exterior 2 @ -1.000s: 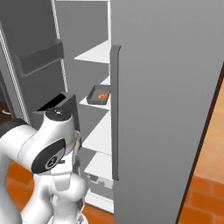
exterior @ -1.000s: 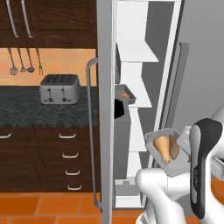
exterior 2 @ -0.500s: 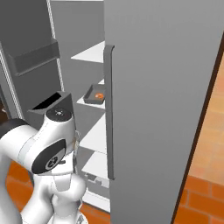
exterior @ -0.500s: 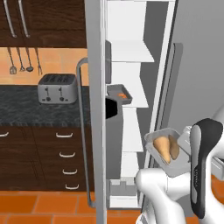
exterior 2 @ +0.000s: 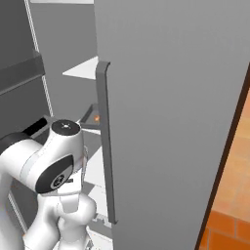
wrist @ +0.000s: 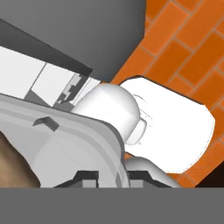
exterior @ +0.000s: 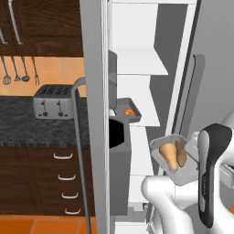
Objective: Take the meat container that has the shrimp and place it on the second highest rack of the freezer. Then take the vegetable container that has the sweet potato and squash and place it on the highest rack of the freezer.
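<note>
Closer now stands the freezer [exterior: 137, 68], since the base has driven forward. Gripper [wrist: 113, 176] is closed on the vegetable container [exterior: 176, 157] rim. No readable writing.

Orange brick floor [wrist: 183, 57], dark cabinets [exterior: 41, 183]

Shrimp [exterior: 127, 111] too small to discern; sweet potato [wrist: 13, 164] cut off.
</note>
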You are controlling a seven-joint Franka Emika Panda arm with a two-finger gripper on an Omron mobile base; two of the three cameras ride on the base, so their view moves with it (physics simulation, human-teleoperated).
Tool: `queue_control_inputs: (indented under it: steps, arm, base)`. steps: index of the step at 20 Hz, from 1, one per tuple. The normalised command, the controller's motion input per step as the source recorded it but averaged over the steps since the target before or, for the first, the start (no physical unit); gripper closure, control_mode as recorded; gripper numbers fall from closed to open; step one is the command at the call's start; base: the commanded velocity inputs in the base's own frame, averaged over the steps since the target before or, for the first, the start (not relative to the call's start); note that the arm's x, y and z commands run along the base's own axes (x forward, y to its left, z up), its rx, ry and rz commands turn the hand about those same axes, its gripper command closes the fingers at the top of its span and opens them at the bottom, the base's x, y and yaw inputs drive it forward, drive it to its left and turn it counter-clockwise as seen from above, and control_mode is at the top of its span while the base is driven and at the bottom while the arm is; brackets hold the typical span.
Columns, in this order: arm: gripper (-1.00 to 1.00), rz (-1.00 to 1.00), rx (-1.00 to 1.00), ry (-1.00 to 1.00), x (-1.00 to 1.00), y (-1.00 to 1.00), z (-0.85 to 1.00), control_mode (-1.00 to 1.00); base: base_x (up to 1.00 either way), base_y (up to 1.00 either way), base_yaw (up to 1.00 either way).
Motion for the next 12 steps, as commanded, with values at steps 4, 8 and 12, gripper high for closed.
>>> queue_control_inputs:
  steps: [4, 8, 12]
  arm:
    - [1.00, 0.00, 0.00, 0.00, 0.00, 0.00, 0.00, 1.00]
    - [1.00, 0.00, 0.00, 0.00, 0.00, 0.00, 0.00, 1.00]
    - [1.00, 0.00, 0.13, -0.33, 0.48, 0.23, 0.73, -1.00]
  base:
    - [0.32, 0.02, 0.00]
    - [0.09, 0.21, 0.00]
    - [0.00, 0.00, 0.00]
